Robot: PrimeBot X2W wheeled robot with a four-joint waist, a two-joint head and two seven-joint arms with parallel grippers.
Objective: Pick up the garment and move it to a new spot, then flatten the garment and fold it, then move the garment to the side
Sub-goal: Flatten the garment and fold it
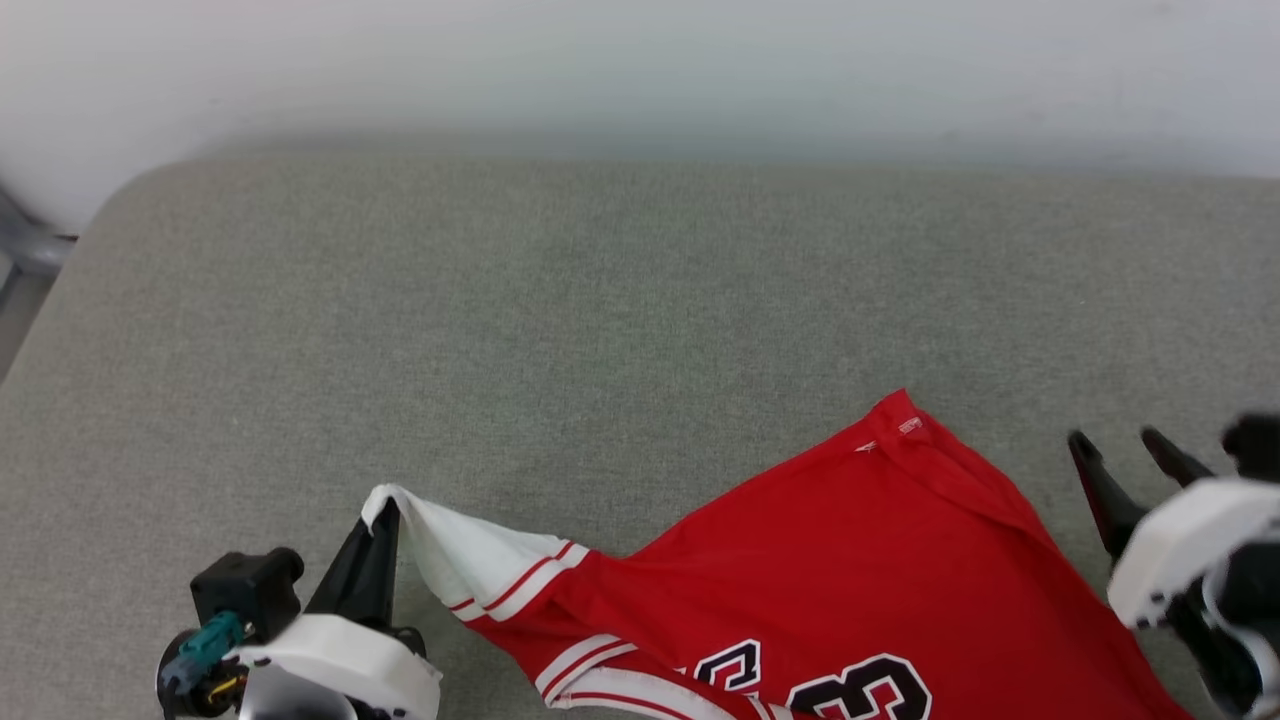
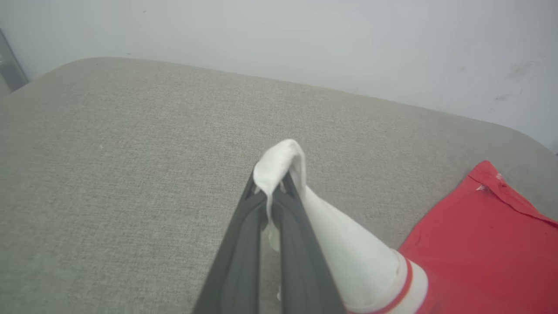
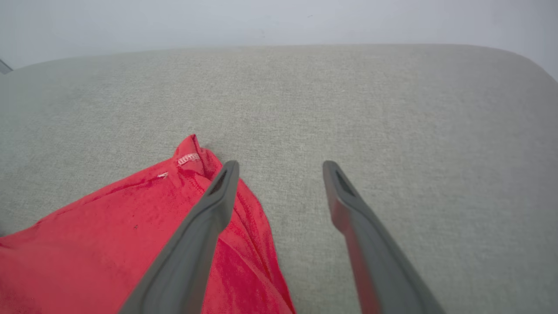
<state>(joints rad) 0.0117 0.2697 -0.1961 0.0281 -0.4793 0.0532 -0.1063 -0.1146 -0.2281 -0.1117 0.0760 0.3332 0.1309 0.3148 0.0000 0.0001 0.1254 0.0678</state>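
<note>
We are spreading the garment (image 1: 850, 560) out on the grey cushion (image 1: 600, 300).
Our left gripper (image 1: 385, 512) is pinching the white sleeve (image 2: 283, 161), drawing it outward to flatten it; our right gripper (image 1: 1112, 437) is hovering spread and empty just beside the red corner (image 3: 192, 157).

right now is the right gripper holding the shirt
No, the right gripper stands open and empty, next to the garment.
</note>
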